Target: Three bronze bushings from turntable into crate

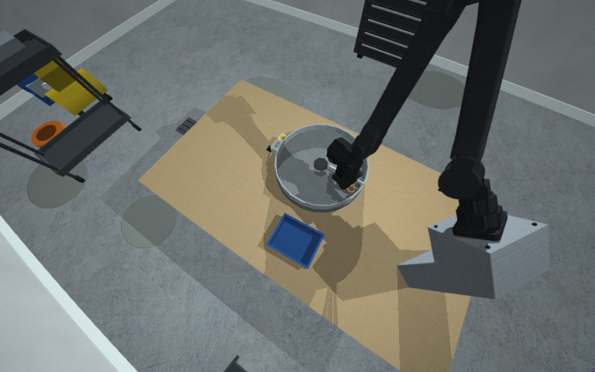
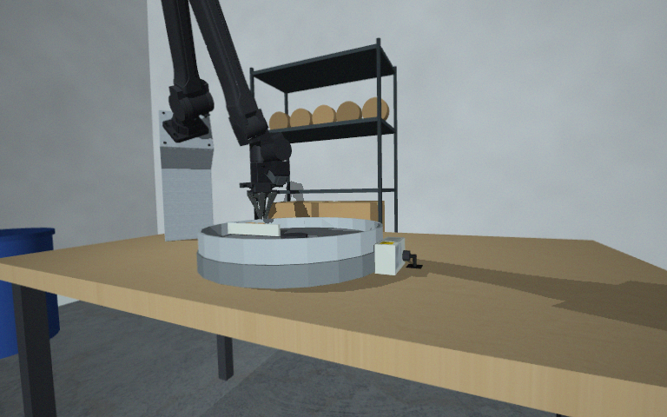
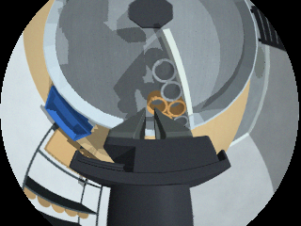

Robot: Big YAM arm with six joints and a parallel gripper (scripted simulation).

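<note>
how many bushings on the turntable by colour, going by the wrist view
bronze bushings: 3, clustered just ahead of the fingertips by the white divider
silver bushings: 3, along the divider
total: 6; the gripper may hide part of the cluster

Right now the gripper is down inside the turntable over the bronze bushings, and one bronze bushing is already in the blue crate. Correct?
Not quite. The top view shows the blue crate holding no bushing. The rest stands: the gripper is down inside the turntable, nearly shut on nothing, over the bronze bushings, as the wrist view shows.
</note>
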